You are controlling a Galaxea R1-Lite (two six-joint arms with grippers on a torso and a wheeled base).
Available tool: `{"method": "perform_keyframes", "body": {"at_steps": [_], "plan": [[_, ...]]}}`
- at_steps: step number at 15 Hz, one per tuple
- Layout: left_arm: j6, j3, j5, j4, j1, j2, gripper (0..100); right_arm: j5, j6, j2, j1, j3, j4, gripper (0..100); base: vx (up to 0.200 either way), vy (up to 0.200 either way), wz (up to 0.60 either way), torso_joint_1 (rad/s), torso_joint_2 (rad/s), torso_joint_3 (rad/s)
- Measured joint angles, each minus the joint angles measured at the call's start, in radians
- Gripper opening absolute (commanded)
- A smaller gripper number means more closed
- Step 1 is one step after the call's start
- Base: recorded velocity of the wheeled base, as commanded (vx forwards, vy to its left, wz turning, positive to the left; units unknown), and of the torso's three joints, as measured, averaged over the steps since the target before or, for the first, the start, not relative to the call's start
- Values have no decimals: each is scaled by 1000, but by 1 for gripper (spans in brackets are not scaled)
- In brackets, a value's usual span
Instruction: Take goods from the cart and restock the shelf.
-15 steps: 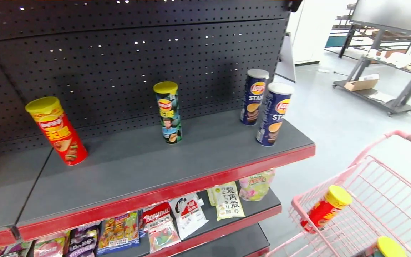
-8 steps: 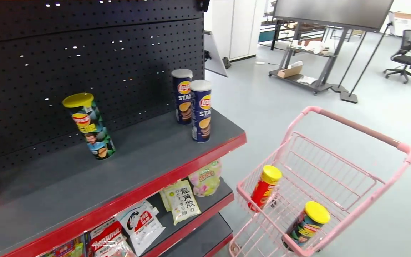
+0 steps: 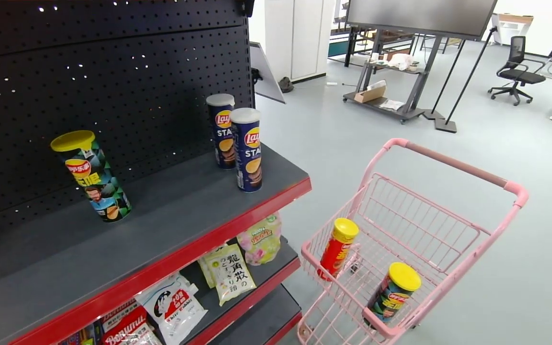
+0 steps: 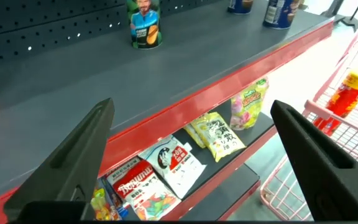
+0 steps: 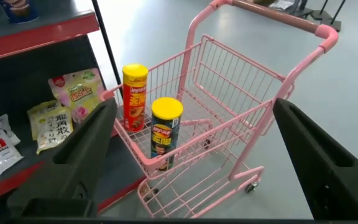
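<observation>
A pink wire cart (image 3: 453, 165) stands on the floor to the right of the shelf (image 3: 170, 225). In it lean a red chip can (image 3: 336, 249) and a dark patterned can (image 3: 393, 292), both with yellow lids. On the grey shelf board stand a green patterned can (image 3: 94, 177) and two blue cans (image 3: 247, 151). My left gripper (image 4: 191, 106) is open in front of the shelf's red edge (image 4: 229, 78), holding nothing. My right gripper (image 5: 192, 102) is open and held back from the cart, facing the red can (image 5: 134, 96) and the dark can (image 5: 165, 130).
Snack bags (image 3: 228, 270) lie on the lower shelf. A black pegboard (image 3: 113, 72) backs the shelf. A rolling screen stand (image 3: 391, 96) and an office chair (image 3: 515, 72) are far behind. Bare floor lies right of the cart.
The head camera has swung to the right, so the whole cart has come into the picture and the shelf's left end has left it. The cans have kept their places.
</observation>
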Motion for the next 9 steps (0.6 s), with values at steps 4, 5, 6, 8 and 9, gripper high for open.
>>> {"method": "perform_keyframes", "body": {"at_steps": [4,5,6,8,9], "plan": [[0,0,0,0,0,0,100,0,1,0,0,0,0,100,0,0,0,-144,338,188],[0,0,0,0,-1,0,100,0,1,0,0,0,0,100,0,0,0,-144,344,198],[0,0,0,0,-1,0,100,0,1,0,0,0,1,100,0,0,0,-139,344,198],[0,0,0,0,0,0,100,0,1,0,0,0,0,100,0,0,0,-149,347,208],[0,0,0,0,-1,0,100,0,2,0,0,0,0,100,0,0,0,-134,315,193]]}}
